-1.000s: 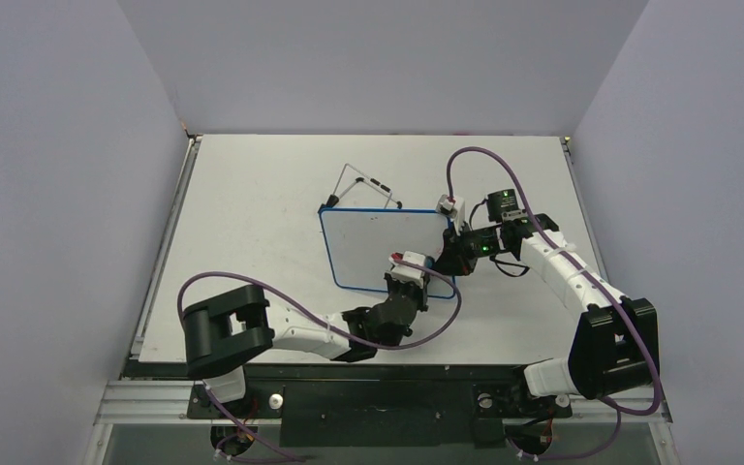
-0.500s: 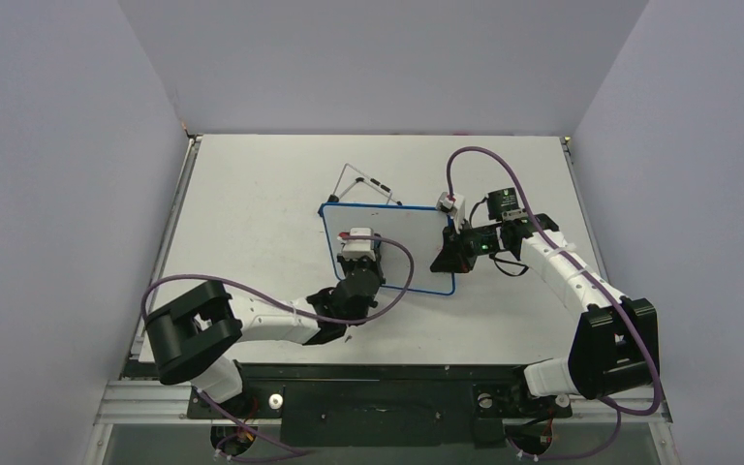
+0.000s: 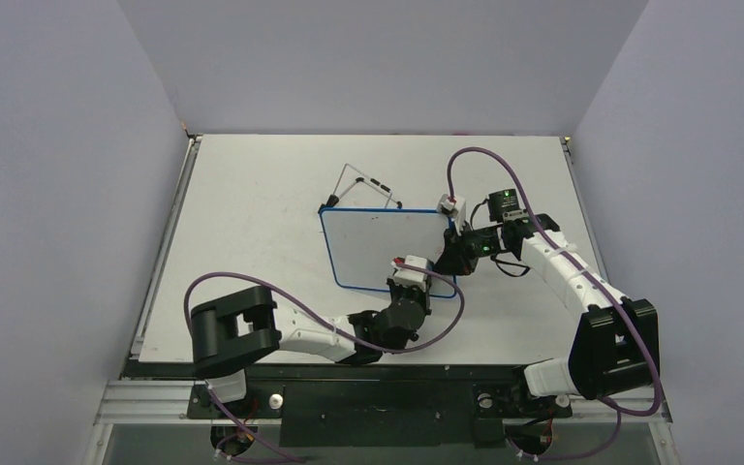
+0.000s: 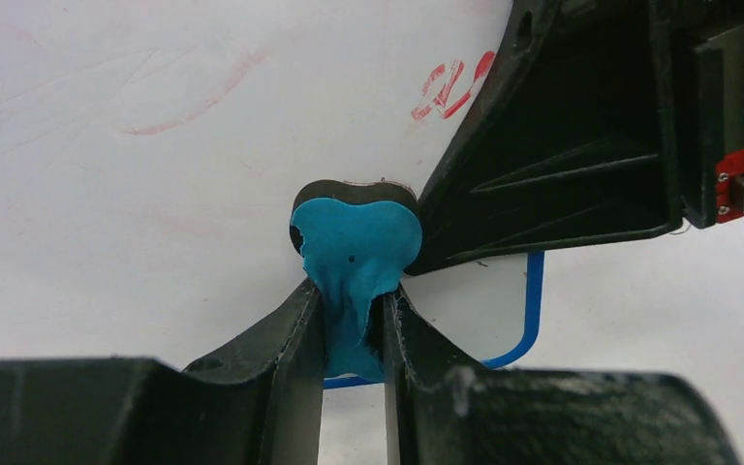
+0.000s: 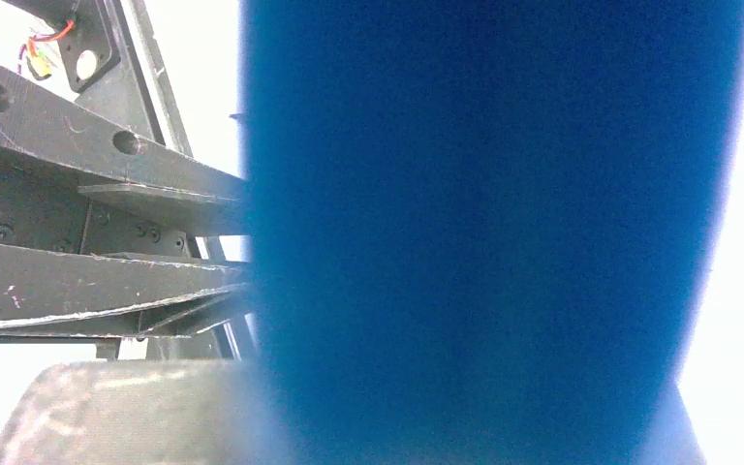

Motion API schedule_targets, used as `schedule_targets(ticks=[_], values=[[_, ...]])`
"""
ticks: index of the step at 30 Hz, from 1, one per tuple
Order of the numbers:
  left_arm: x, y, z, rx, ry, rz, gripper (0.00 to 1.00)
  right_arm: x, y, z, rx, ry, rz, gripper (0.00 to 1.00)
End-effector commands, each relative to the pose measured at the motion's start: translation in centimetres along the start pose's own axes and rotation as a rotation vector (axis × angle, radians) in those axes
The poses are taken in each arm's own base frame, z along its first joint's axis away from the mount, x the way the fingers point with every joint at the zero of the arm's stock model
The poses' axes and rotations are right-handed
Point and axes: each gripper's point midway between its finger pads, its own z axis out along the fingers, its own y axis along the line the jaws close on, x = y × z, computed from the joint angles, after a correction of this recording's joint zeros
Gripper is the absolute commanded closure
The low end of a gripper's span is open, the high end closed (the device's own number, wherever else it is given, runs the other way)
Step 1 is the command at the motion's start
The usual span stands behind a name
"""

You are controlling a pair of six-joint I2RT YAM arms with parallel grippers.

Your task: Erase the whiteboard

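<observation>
The whiteboard, white with a thin blue rim, stands tilted on the table with its black wire stand behind it. My left gripper is at its near right corner, shut on a small blue eraser that presses on the board surface. Red writing remains just beyond the eraser, with a faint red smear to the left. My right gripper is shut on the board's right edge. The blurred blue rim fills the right wrist view.
Both grippers sit very close together at the board's right side; the right gripper's black body is right beside the eraser. Grey walls enclose the white table on three sides.
The left gripper with the eraser swept left across the board half a second ago, then came back right to the near right corner. The right gripper stayed on the board's edge.
</observation>
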Motion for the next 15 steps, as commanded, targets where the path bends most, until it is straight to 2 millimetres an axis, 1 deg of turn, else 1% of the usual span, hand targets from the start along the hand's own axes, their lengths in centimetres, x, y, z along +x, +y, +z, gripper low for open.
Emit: schedule_targets(ticks=[1, 2, 3, 4, 5, 6, 7, 8, 9, 10, 12, 15], values=[[-0.3, -1.8, 0.8, 0.027, -0.009, -0.054, 1.00, 0.7, 2.1, -0.3, -0.043, 0.026, 0.010, 1.00], [0.0, -0.2, 1.2, -0.013, -0.005, -0.050, 1.00, 0.6, 2.1, -0.3, -0.043, 0.025, 0.011, 1.00], [-0.3, 0.6, 1.4, -0.034, -0.008, -0.055, 1.00, 0.6, 2.1, -0.4, -0.044, 0.023, 0.010, 1.00], [0.1, 2.7, 1.9, -0.086, -0.003, -0.052, 1.00, 0.5, 2.1, -0.4, -0.045, 0.021, 0.008, 1.00], [-0.3, 3.7, 2.1, -0.109, -0.010, -0.068, 1.00, 0.5, 2.1, -0.4, -0.045, 0.022, 0.009, 1.00], [0.0, 6.0, 2.4, -0.161, -0.005, -0.051, 1.00, 0.5, 2.2, -0.4, -0.046, 0.021, 0.008, 1.00], [-0.3, 7.1, 2.4, -0.186, -0.012, -0.055, 1.00, 0.6, 2.1, -0.4, -0.045, 0.021, 0.008, 1.00], [-0.2, 9.3, 2.6, -0.238, -0.014, -0.042, 1.00, 0.5, 2.2, -0.4, -0.046, 0.021, 0.007, 1.00], [-0.7, 10.2, 2.5, -0.258, -0.024, -0.048, 1.00, 0.5, 2.2, -0.4, -0.046, 0.021, 0.007, 1.00], [-0.6, 12.0, 2.4, -0.302, -0.025, -0.036, 1.00, 0.6, 2.2, -0.4, -0.046, 0.022, 0.007, 1.00], [-1.2, 14.1, 2.1, -0.352, -0.039, -0.035, 1.00, 0.6, 2.2, -0.4, -0.047, 0.023, 0.010, 1.00], [-2.2, 16.8, 1.5, -0.408, -0.062, -0.044, 1.00, 0.6, 2.1, -0.4, -0.045, 0.024, 0.010, 1.00]])
